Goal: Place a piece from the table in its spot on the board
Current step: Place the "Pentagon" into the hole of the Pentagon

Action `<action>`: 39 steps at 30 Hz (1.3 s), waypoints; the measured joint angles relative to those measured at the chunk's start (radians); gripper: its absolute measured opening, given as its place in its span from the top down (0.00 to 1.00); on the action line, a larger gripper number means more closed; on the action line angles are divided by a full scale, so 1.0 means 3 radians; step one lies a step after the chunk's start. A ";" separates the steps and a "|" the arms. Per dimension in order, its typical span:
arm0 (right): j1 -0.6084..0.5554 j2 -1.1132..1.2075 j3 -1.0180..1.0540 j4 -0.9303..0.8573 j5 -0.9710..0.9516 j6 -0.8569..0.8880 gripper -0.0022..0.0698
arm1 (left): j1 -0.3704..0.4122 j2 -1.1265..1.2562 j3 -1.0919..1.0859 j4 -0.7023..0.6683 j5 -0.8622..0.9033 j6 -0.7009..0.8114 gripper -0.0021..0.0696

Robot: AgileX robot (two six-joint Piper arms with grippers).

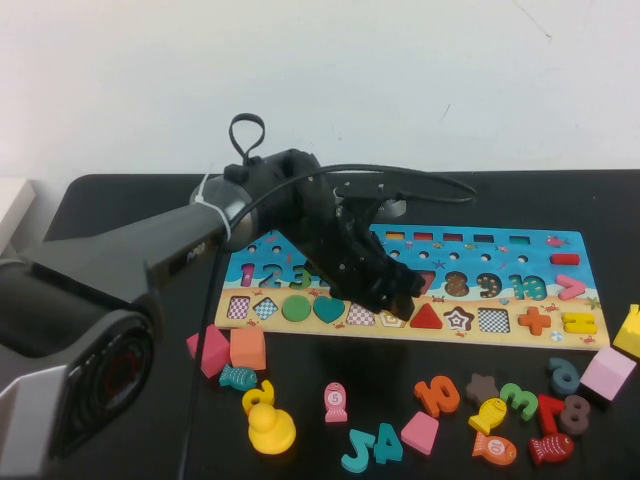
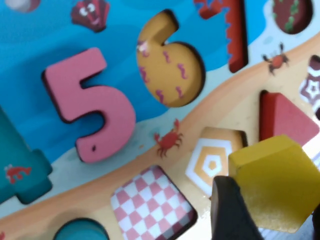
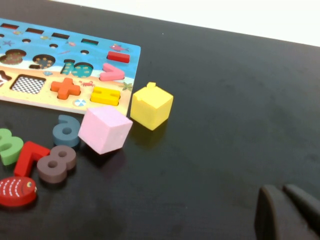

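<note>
The puzzle board (image 1: 500, 262) lies across the middle of the table. My left gripper (image 1: 396, 296) hovers low over its bottom row and is shut on a yellow pentagon piece (image 2: 275, 185). The piece hangs just beside and above the empty pentagon slot (image 2: 212, 161), between the checked square slot (image 2: 152, 202) and the red triangle (image 2: 282, 117). A pink 5 (image 2: 90, 102) sits in its place on the board. My right gripper (image 3: 287, 215) is shut and empty over bare table, off to the right of the board and out of the high view.
Loose pieces lie in front of the board: a yellow duck (image 1: 270, 430), an orange 10 (image 1: 437, 395), a teal 4 (image 1: 388, 442), fish and numbers. A pink cube (image 3: 105, 130) and a yellow house block (image 3: 151, 105) stand by the board's right end.
</note>
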 joint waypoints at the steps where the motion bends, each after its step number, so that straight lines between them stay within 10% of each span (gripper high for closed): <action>1: 0.0000 0.0000 0.0000 0.0000 0.0000 0.0000 0.94 | -0.0009 0.0006 -0.0019 0.0038 -0.0006 -0.0061 0.55; 39: 0.0000 0.0000 0.0000 0.0000 0.0000 0.0000 0.94 | -0.0206 0.0067 -0.0166 0.0702 -0.0203 -0.0941 0.55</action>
